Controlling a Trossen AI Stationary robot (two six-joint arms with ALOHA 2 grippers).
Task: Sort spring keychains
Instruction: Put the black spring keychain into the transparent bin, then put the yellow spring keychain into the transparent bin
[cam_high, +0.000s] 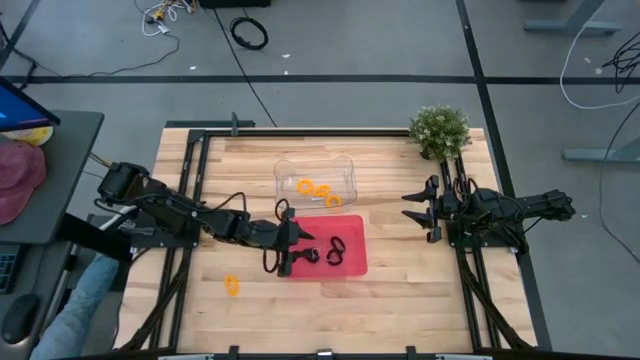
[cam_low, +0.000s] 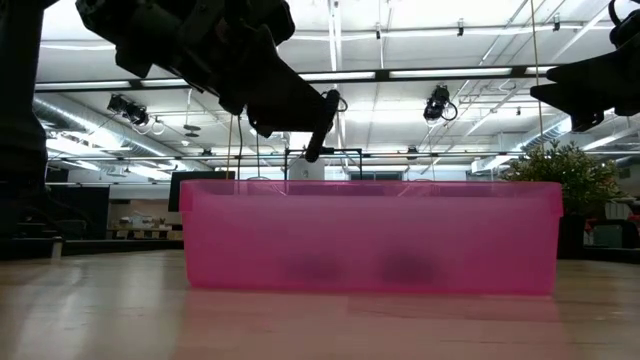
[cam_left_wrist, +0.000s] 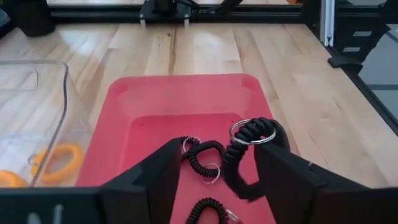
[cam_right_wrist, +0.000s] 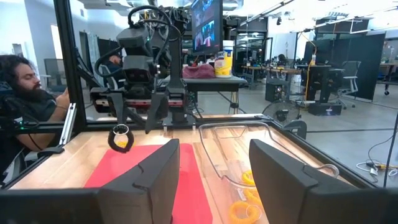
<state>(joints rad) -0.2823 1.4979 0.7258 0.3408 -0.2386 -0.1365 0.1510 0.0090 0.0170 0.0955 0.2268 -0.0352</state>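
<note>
From above, the left gripper (cam_high: 291, 243) hangs over the left edge of the red tray (cam_high: 352, 262), its jaws spread and holding nothing. Three black keychains (cam_high: 336, 249) lie flat in the tray, the right two in a line running away from the front edge. The clear bin (cam_high: 345, 168) behind the tray holds orange keychains (cam_high: 318, 189), and one orange keychain (cam_high: 232, 286) lies alone on the table (cam_high: 420, 290) – there is much free wood around it.

At table height, the tray wall hides its contents (only dark blurs show through).

The left wrist view shows a black keychain (cam_left_wrist: 256, 140) in mid-air between the open jaws, ring upward.

The right gripper (cam_high: 425, 212) waits near the plant (cam_high: 440, 130), jaws apart and empty.
</note>
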